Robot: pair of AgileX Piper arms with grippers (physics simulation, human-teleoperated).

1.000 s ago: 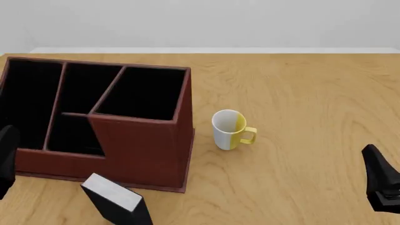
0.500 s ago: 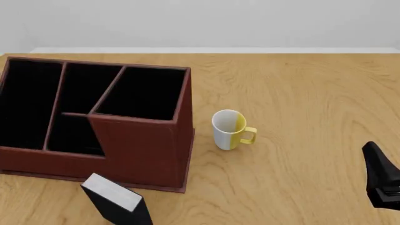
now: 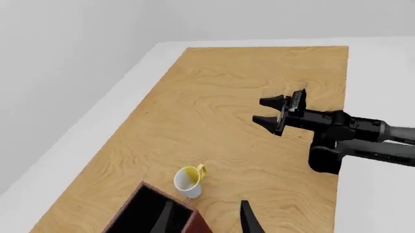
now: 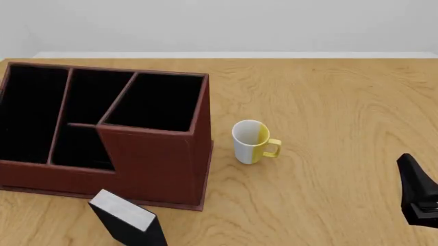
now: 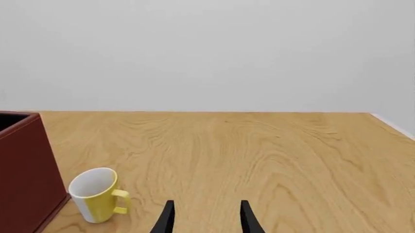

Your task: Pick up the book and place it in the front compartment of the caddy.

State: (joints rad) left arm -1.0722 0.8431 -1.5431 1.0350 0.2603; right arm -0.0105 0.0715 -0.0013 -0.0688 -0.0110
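I have the caddy (image 4: 110, 128) filling the left half of the table (image 4: 329, 102), with the book (image 4: 126, 218) standing just outside its near wall, pale page edge up, long axis running from far-left to near-right. A white-and-yellow mug (image 4: 252, 142) sits between caddy and right gripper (image 4: 419, 200), whose fingers are apart and empty, well off to the book's right. My left gripper (image 3: 204, 218) is also parted; I judge it nearer, on the book's side.
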